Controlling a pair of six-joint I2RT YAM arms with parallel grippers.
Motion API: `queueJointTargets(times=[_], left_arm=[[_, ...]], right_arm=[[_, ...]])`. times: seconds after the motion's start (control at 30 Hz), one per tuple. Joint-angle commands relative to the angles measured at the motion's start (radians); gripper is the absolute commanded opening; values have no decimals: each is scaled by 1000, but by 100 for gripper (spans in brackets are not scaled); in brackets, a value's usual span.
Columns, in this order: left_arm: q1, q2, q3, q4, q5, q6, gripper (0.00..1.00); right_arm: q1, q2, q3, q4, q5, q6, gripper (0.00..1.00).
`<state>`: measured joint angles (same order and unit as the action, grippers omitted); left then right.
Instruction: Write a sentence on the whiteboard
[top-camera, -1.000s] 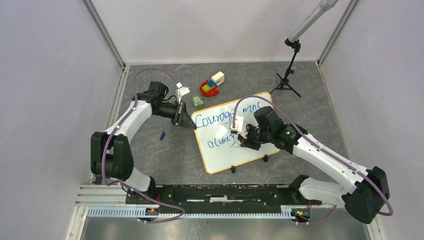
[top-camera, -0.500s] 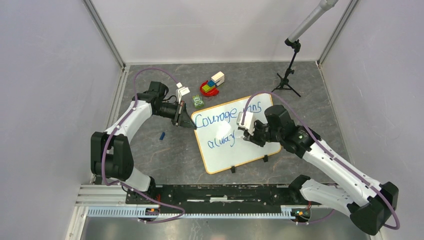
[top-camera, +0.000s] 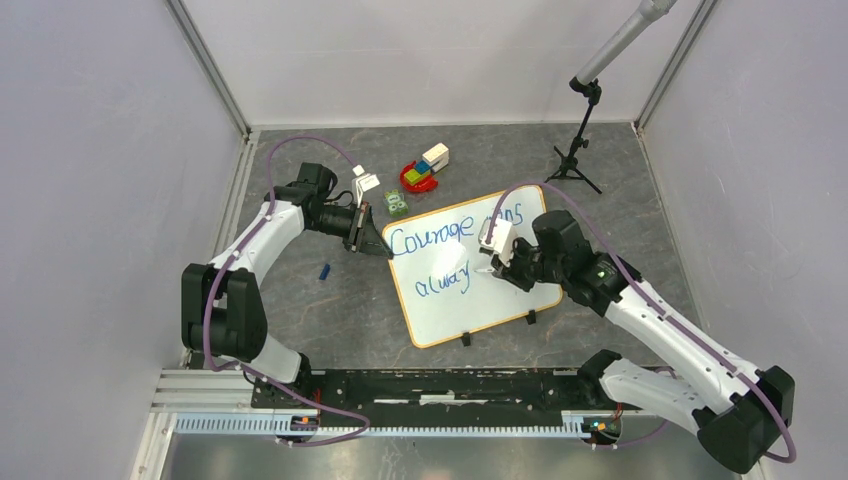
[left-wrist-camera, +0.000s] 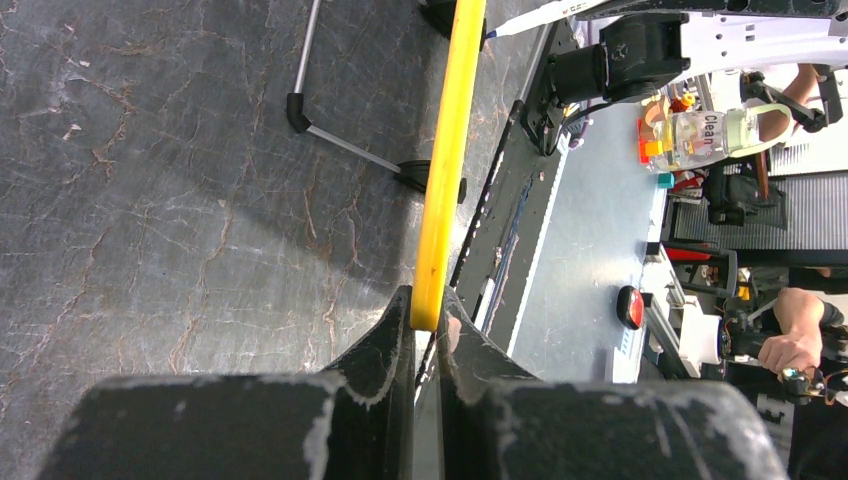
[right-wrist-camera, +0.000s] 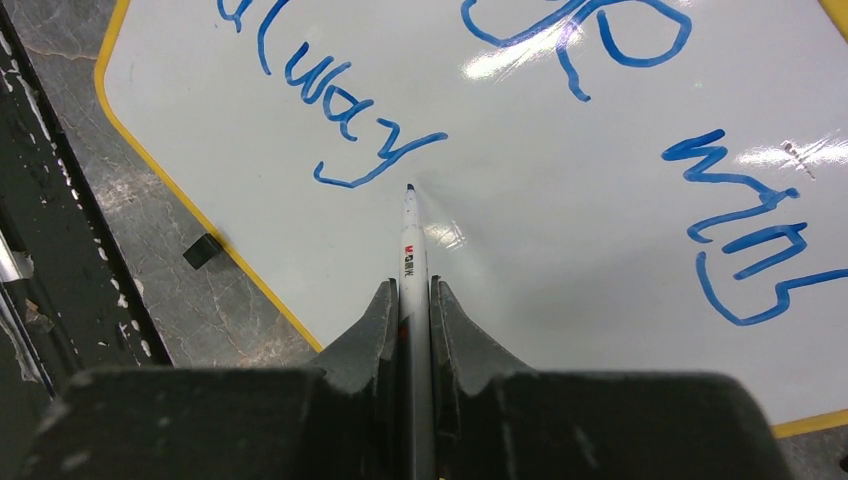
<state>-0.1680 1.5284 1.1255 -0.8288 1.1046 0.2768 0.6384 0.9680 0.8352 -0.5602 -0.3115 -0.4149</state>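
My left gripper (left-wrist-camera: 427, 308) clamps the whiteboard (top-camera: 462, 315) steady so my right gripper (right-wrist-camera: 413, 292), pinching the marker (right-wrist-camera: 410, 225), can finish the sentence (right-wrist-camera: 340, 130).

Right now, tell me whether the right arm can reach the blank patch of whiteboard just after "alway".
Probably yes. The marker in the right gripper points at bare whiteboard just past the last y of the sentence, with nothing lying between.

Bright overhead light, glare on the whiteboard (right-wrist-camera: 560, 220)
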Motion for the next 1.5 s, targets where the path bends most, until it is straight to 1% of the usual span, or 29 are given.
queueJointTargets(times=[0.0, 0.27, 0.57, 0.93, 1.27, 1.47], left_arm=[[-2, -13, 14, 44, -3, -1, 2], [-2, -13, 13, 43, -2, 2, 2], [-2, -14, 8, 43, -3, 7, 2], [-2, -6, 13, 44, -3, 3, 2], [-2, -10, 14, 43, -6, 0, 2], [-2, -10, 17, 43, -6, 0, 2]], right_arm=[[-2, 18, 31, 47, 31, 26, 0], [-3, 39, 50, 69, 75, 40, 0], [-3, 79, 51, 67, 16, 40, 0], [-3, 43, -17, 33, 16, 5, 0], [-4, 18, -16, 4, 96, -13, 0], [-4, 17, -26, -16, 77, -22, 0]])
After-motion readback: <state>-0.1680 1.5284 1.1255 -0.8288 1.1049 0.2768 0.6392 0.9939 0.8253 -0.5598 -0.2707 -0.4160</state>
